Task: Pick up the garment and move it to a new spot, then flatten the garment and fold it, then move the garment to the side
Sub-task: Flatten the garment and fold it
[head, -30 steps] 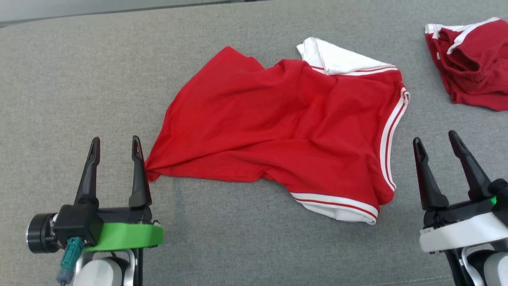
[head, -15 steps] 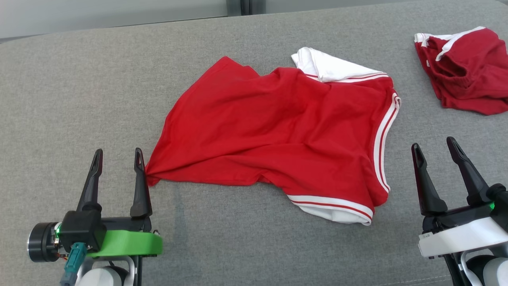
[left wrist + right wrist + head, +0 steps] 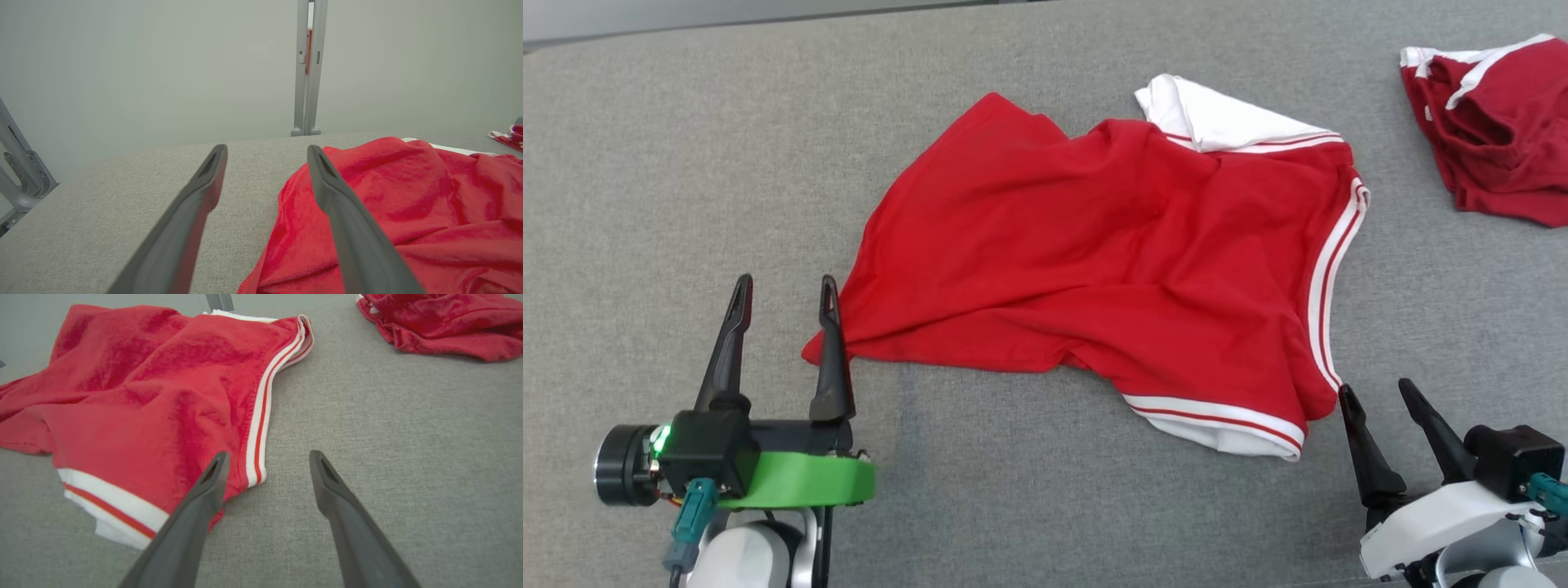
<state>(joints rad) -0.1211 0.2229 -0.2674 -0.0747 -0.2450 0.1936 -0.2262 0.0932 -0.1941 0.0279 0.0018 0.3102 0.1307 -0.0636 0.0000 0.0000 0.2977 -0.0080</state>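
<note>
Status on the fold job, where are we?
Done: nothing folded; the red garment lies spread but wrinkled on the grey surface. In hand: left gripper open at its left corner, right gripper open by the striped hem, neither holding cloth. Left: flatten, fold, move aside.

2 garments: spread garment [image 3: 1094, 261], crumpled garment [image 3: 1494, 122]; 2 tools: left tool [image 3: 786, 282], right tool [image 3: 1374, 385].

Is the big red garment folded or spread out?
Spread, not folded: the red garment lies opened out across the grey surface, rumpled with creases.
</note>
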